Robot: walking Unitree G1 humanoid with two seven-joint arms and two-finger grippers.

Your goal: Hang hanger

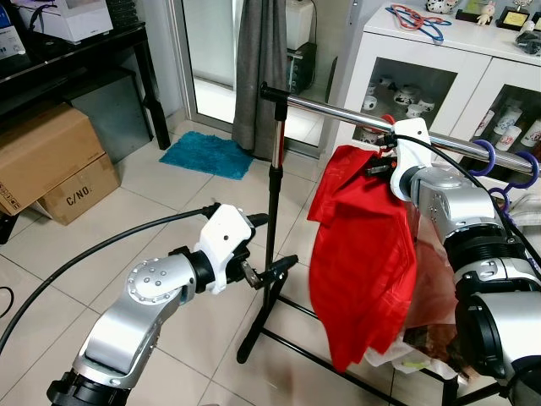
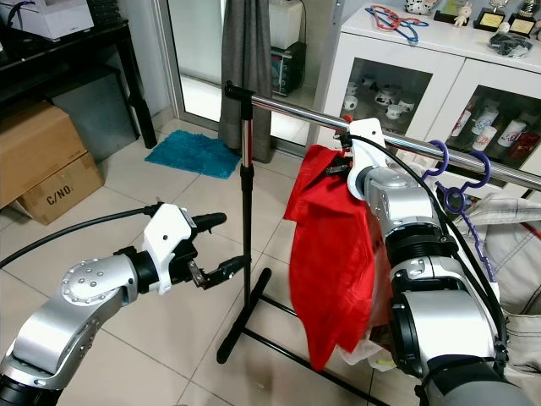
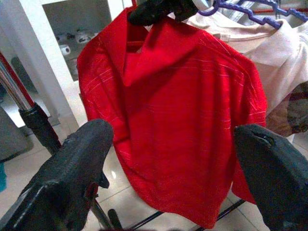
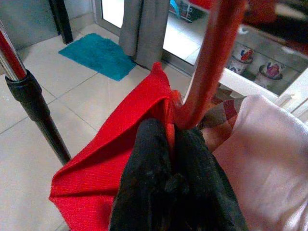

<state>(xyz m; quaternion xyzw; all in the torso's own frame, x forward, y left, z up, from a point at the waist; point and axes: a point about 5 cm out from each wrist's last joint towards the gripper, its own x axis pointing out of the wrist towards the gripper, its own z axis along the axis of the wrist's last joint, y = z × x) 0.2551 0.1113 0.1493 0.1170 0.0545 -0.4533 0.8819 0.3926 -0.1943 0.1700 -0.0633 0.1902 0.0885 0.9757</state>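
Two purple hangers (image 1: pixel 507 165) crowd the rail (image 1: pixel 338 112) beside the right hand (image 4: pixel 173 144)'s red hanger (image 4: pixel 211 62)

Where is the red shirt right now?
In the head views, the red shirt hangs on the robot's right at the metal clothes rail, its red hanger pinched by the right gripper, beside a purple hanger.

Chrome rail (image 1: pixel 338 112), red shirt (image 1: pixel 363 254), purple hangers (image 1: pixel 507 165)

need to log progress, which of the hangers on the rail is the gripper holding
The red hanger, carrying the red shirt: the right gripper is shut on its neck. The purple hangers hang further along the rail, untouched.
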